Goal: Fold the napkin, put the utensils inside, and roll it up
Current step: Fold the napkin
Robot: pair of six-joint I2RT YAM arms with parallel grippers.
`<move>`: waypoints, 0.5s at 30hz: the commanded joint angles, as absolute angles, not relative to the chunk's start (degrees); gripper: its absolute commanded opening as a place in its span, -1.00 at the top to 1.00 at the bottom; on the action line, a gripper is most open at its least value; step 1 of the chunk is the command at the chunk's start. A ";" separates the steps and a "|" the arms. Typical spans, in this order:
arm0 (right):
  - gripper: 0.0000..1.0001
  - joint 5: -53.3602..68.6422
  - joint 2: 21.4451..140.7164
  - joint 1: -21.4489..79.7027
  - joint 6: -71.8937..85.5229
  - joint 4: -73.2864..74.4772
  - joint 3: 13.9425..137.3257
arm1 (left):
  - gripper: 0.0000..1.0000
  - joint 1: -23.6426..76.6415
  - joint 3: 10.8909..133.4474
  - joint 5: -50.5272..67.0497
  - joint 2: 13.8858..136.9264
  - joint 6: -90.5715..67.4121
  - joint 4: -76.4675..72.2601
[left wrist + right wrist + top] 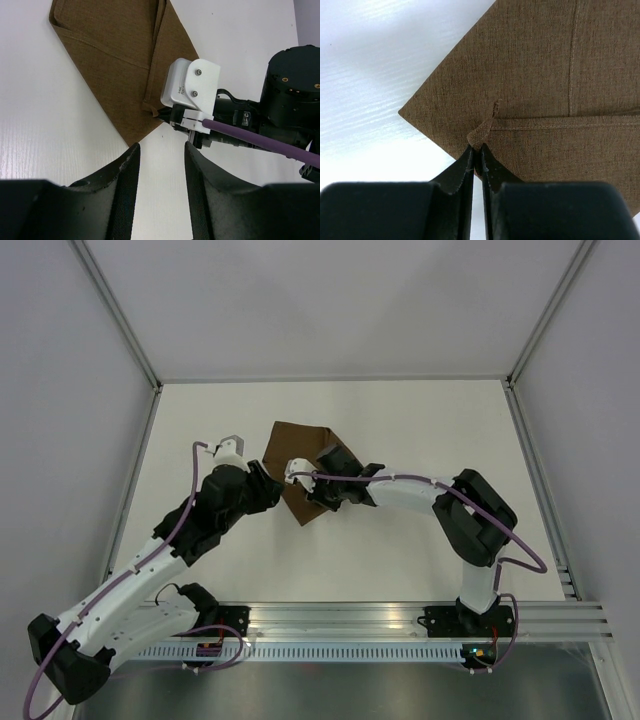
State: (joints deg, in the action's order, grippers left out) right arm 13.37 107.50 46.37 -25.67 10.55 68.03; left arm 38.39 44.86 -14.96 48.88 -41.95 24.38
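The dark brown napkin (296, 446) lies on the white table, partly folded, one point toward the arms. It also shows in the left wrist view (115, 55) and the right wrist view (545, 75). My right gripper (304, 490) is shut on a small folded-over corner flap of the napkin (481, 136), low at the table. Its white camera housing (192, 87) shows in the left wrist view. My left gripper (271, 484) is open and empty, its fingers (122, 175) over bare table just short of the napkin's near point. No utensils are in view.
The white table (420, 420) is boxed in by pale walls with metal corner posts (130, 330). An aluminium rail (400, 618) runs along the near edge at the arm bases. The two grippers are close together at the napkin's near-left side.
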 commanded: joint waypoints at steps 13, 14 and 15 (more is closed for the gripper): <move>0.03 21.70 108.46 46.93 -22.50 15.90 76.64 | -0.41 38.58 45.44 -14.50 43.95 -40.52 24.52; -0.03 22.14 108.46 46.85 -21.98 16.60 77.42 | -0.43 38.67 45.87 -14.85 43.60 -40.26 24.61; -0.04 22.41 108.46 46.85 -20.93 16.70 77.78 | -0.44 38.67 46.14 -15.11 43.25 -39.73 24.52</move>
